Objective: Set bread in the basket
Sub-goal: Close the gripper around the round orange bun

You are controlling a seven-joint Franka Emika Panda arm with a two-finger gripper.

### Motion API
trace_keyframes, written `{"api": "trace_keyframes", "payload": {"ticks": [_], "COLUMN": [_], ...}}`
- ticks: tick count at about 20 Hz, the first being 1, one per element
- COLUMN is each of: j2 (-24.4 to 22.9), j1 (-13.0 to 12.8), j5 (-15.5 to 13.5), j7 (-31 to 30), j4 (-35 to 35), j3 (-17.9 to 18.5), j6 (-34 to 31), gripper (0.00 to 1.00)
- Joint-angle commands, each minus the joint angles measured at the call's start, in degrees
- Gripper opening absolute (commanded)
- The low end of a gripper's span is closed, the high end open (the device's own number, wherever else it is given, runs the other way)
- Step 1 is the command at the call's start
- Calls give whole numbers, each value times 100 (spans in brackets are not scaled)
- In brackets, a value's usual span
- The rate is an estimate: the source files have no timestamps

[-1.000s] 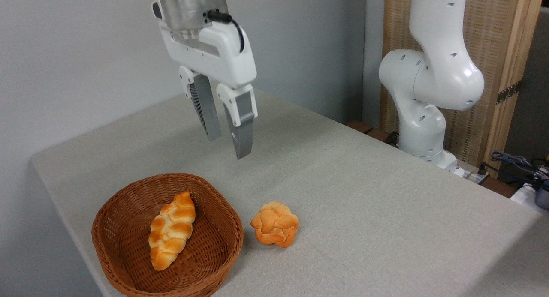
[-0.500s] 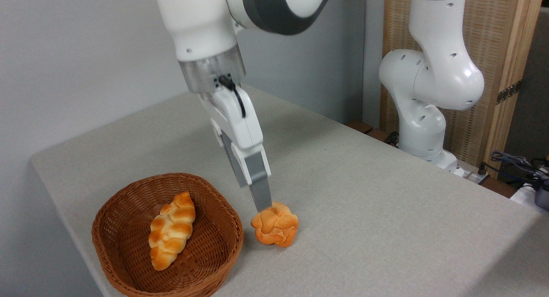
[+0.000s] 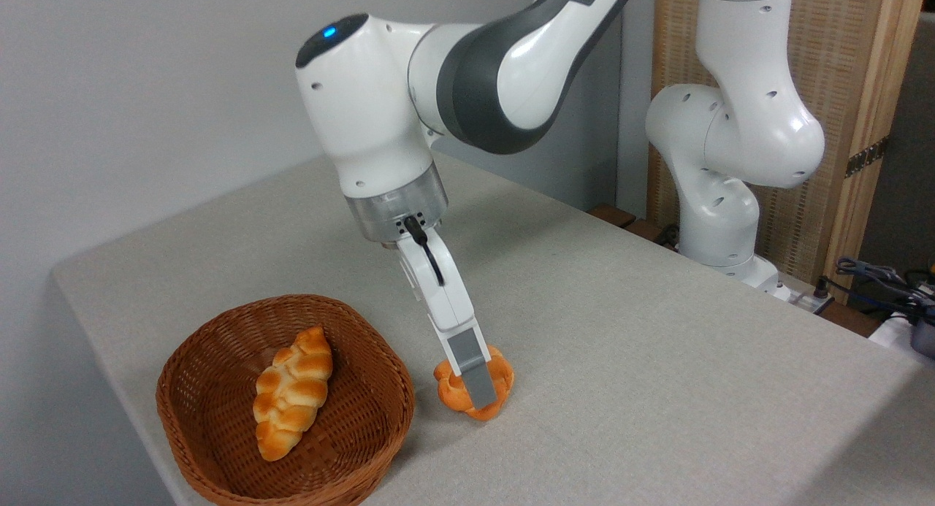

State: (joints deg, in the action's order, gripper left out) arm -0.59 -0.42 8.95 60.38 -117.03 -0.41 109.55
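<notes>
One basket (image 3: 219, 447) sits near the left front edge of the table (image 3: 657, 360), brown wicker, shallow and round. One thing lies in it: a long braided loaf (image 3: 292, 393), golden with pale seams, stretched across the floor of the basket from the back toward the front, its lower end near the front wall. The other parts of the basket floor show only bare weave.

Just to the right of the basket, on the grey cloth and apart from the rim, rests the bun (image 3: 493, 382), orange and glossy, outside the basket. The gripper (image 3: 476, 395) comes down on it at a slant from the upper left. The near grey finger (image 3: 475, 378) crosses the front of the bun, with its tip low on the bun's side; the other finger is hidden behind it. I cannot tell whether the jaws are pressing the bun or standing apart around it.

Farther right, the white arm base (image 3: 719, 221) stands at the far table edge, before a wooden screen (image 3: 847, 112).
</notes>
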Motion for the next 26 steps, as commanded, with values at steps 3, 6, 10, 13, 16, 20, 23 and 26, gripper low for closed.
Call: {"api": "trace_keyframes", "payload": {"ticks": [3, 6, 10, 13, 16, 20, 23, 26], "j2": [-82, -82, -91, -91, -91, -99, -91, -100], "j1": [-37, -55, -64, -64, -64, -64, -72, -64], "j5": [45, 28, -60, -148, -157, -157, -166, -166], "j7": [88, 193, 255, 264, 264, 264, 290, 299], "j4": [-285, -312, -303, -303, -303, -294, -294, -276], "j3": [6, -3, -12, -12, -12, -12, -21, -21], "j6": [102, 58, -99, -144, -249, -320, -320, -320], "gripper": [76, 38, 5, 4, 2, 0, 0, 0]}}
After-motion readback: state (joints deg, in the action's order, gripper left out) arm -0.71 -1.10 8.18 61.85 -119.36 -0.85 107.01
